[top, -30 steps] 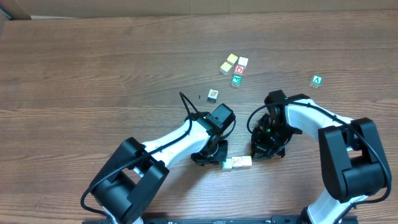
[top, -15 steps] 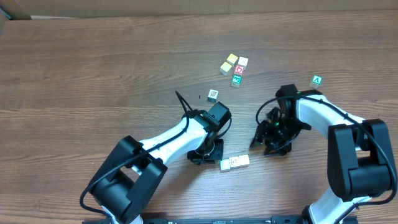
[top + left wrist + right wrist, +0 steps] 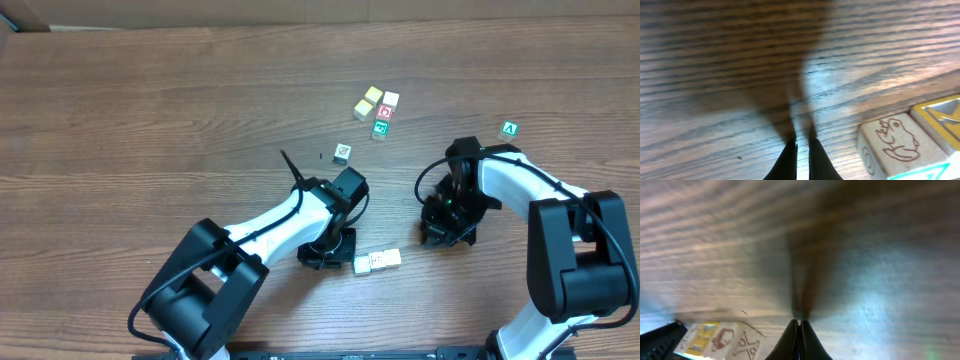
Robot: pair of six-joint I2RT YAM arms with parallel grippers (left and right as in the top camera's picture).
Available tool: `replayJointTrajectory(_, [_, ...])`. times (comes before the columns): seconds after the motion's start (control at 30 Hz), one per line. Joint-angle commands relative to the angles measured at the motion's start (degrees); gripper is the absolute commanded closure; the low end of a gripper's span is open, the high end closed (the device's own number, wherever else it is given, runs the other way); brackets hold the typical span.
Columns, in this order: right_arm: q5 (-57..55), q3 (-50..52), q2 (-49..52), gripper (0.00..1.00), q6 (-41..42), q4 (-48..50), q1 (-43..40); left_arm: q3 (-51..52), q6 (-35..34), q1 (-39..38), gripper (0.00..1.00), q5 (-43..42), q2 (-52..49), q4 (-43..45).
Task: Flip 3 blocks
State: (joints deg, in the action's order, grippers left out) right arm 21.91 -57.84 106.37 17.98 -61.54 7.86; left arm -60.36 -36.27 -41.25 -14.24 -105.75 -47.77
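The work surface is a brown wood-grain table (image 3: 150, 100). At centre-left, the left gripper (image 3: 325, 254) points down at the tabletop. Its black fingers (image 3: 788, 156) are drawn together with only a thin slit between the tips, and nothing is held.

Farther up the table, a small tan wooden cube with a slash mark (image 3: 342, 153) stands alone. Just right of the left gripper, and not touching it, a row of three pale wooden alphabet cubes (image 3: 377, 262) lies side by side in contact. The left wrist view shows a bird outline on the nearest cube (image 3: 895, 145).

Near the far side, a cluster holds two yellow-topped cubes (image 3: 368, 101), a white-faced cube (image 3: 390, 99), a red-print cube (image 3: 386, 112) and a green-print cube (image 3: 380, 127), all close together.

The right gripper (image 3: 447, 228) sits low over bare wood, apart from the row. Its fingers (image 3: 796, 339) are pressed fully together and hold nothing. At far right, a lone green "A" cube (image 3: 510, 129) rests well apart.
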Motion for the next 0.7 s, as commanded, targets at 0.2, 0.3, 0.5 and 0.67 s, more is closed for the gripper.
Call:
replayJointTrajectory(0.2, [3.2, 0.9, 0.2, 0.96, -0.2, -0.3, 1.6, 8.5, -2.6, -1.2, 0.96, -4.4, -1.8, 11.6])
replayJointTrajectory(0.3, [3.2, 0.9, 0.2, 0.96, -0.2, -0.3, 1.6, 8.9, -2.5, -1.2, 0.95, -4.9, -1.8, 11.6])
replayJointTrajectory(0.5, [2.1, 0.9, 0.2, 0.96, -0.7, -0.1, 1.6, 8.9, -2.5, -1.1, 0.94, -3.4, -1.8, 9.6])
replayJointTrajectory(0.67, [2.8, 2.6, 0.2, 0.96, -1.7, -0.1, 1.6, 8.9, -2.6, -1.2, 0.94, -4.6, -1.8, 8.3])
